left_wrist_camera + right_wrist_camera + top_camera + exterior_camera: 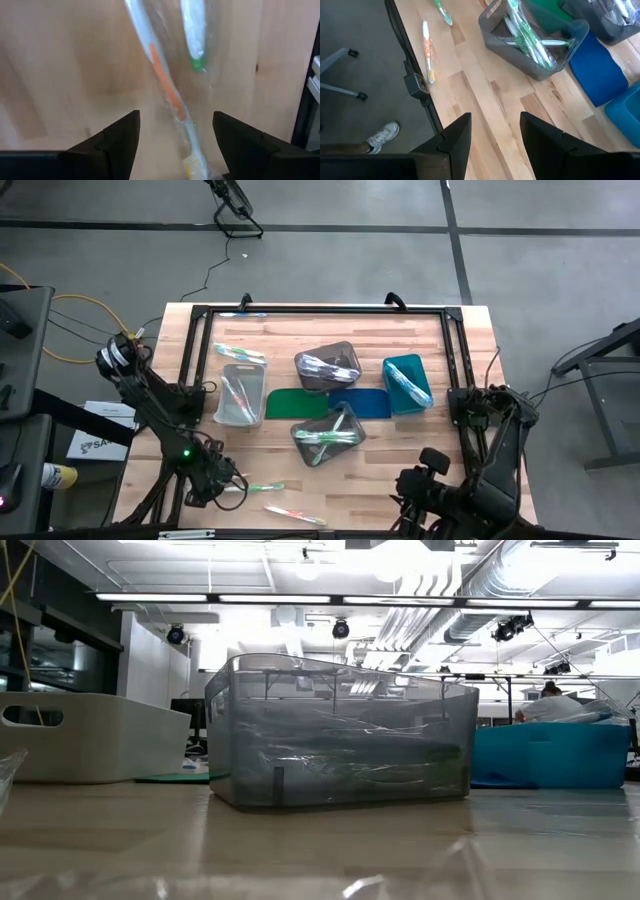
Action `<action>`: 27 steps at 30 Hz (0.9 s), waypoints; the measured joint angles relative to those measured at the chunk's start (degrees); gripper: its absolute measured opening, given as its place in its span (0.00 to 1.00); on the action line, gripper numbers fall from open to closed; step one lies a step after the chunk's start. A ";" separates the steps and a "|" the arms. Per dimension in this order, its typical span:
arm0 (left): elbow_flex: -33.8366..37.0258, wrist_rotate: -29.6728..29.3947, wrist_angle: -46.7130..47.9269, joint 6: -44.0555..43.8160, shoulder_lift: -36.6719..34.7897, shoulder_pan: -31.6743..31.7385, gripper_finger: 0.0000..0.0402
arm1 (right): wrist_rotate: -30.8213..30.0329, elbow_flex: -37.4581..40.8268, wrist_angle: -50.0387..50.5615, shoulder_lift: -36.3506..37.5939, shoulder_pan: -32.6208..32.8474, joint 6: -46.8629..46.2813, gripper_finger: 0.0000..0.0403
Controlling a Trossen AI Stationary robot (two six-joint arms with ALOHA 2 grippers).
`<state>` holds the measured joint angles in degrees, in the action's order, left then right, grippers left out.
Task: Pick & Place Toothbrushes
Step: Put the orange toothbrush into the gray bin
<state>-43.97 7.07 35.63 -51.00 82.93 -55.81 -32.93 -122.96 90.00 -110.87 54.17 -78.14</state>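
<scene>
The left gripper [175, 145] hangs low over the counter [60, 65], jaws spread astride an orange-handled toothbrush [167, 95]. A green-tipped toothbrush [194, 35] lies just beside it (both look wrapped), so closing could snag both. Right gripper [492, 137] waits, jaws apart.

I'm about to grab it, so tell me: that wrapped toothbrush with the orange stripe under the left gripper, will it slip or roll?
Toothbrush lies flat in shiny clear wrap, so it probably slides. It looks thin and light, so the open left gripper may nudge it sideways.
</scene>
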 joint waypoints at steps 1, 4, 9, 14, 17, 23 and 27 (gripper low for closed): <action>0.00 0.11 -0.25 -0.57 0.41 -0.55 0.61 | 0.00 0.00 0.01 0.00 0.16 -0.07 0.40; -0.02 -0.34 0.16 -2.65 1.93 -2.46 0.61 | -0.07 0.00 0.02 0.00 0.64 -0.10 0.40; -0.37 -1.43 0.82 -4.82 5.41 -5.17 0.61 | -0.20 0.00 0.02 -0.02 0.98 -0.10 0.40; -0.35 -3.19 1.88 -7.47 7.11 -6.14 0.61 | -0.20 0.00 -0.20 -0.02 0.98 -0.12 0.40; -0.33 -4.49 2.56 -8.24 7.17 -6.12 0.56 | -0.21 0.00 -0.20 -0.02 0.98 -0.12 0.40; -0.22 -6.57 3.75 -8.33 7.24 -6.13 0.36 | -0.20 0.00 -0.21 -0.02 0.98 -0.06 0.40; -0.15 -7.30 4.41 -9.06 7.26 -6.12 0.20 | -0.20 0.00 -0.20 -0.02 0.98 0.02 0.40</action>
<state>-44.11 -0.24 40.04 -60.06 90.19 -61.93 -33.12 -122.96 89.80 -110.89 55.16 -78.12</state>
